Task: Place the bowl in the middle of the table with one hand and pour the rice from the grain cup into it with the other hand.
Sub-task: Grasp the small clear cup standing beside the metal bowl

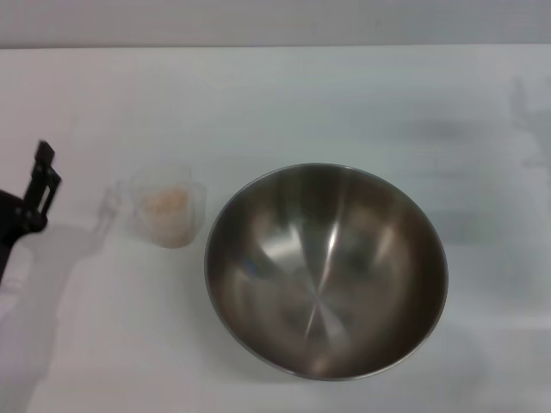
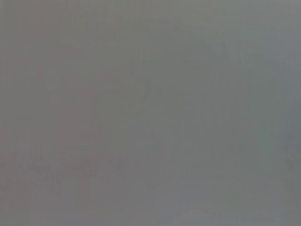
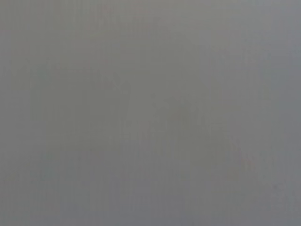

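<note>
Steel bowl near the front of the table, grain cup beside it.

Nearest the camera sits the large round stainless-steel mixing bowl (image 1: 325, 271), shiny brushed grey inside and holding nothing, upright on the plain white smooth table (image 1: 284, 103), a little right of centre and close to the near edge. Just beside it, on the robot's left and slightly farther back, stands the small clear frosted plastic grain cup (image 1: 169, 206), upright, apart from the bowl's rim, with a low heap of pale beige rice (image 1: 165, 201) inside. At the left edge of the head view the black left hand (image 1: 40, 182) hangs near the cup without touching it; whether its fingers are apart or together cannot be told. Both wrist views show only flat grey.
</note>
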You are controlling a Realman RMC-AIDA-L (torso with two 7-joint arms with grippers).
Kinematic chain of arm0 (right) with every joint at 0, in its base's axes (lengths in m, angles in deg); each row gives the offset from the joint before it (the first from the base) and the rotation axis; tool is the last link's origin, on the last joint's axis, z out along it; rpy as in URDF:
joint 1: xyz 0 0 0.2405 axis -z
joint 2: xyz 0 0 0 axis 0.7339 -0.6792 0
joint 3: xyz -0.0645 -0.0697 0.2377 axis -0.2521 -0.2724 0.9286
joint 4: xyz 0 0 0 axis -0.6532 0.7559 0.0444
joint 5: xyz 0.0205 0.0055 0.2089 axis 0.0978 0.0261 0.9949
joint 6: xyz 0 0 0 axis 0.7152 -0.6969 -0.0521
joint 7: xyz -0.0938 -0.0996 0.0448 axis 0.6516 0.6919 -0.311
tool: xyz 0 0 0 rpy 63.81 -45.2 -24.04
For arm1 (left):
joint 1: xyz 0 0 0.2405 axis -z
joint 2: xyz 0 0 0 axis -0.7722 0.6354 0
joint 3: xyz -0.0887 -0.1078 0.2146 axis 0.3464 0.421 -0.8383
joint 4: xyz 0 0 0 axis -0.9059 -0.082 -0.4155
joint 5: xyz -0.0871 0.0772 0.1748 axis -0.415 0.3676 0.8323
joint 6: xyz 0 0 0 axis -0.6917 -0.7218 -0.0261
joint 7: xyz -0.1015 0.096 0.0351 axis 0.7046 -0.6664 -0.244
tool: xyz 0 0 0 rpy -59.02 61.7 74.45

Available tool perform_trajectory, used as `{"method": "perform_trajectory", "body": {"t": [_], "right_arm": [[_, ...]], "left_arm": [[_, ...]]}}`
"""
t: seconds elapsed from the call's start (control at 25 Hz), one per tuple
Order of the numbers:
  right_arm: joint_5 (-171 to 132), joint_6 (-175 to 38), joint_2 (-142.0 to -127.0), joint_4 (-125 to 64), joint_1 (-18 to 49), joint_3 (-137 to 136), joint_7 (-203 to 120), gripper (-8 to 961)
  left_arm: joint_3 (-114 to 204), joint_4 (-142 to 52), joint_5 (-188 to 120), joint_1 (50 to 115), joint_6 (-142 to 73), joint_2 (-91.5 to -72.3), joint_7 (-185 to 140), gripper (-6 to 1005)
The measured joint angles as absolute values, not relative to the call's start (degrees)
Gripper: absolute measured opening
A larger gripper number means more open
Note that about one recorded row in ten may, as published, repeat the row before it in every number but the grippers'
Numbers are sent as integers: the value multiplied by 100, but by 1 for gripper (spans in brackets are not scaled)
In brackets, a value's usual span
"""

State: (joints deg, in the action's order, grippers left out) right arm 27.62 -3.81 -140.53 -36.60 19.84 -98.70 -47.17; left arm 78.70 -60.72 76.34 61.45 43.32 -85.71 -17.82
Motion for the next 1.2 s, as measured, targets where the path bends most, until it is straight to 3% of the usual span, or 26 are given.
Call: {"method": "perform_trajectory", "body": {"t": [1.2], "right_arm": [[2755, -479, -14052, -3658, 1809, -9865, -4577, 515]], "left_arm": [[7010, -6066, 7632, 6332, 3098, -8581, -1806, 722]]}}
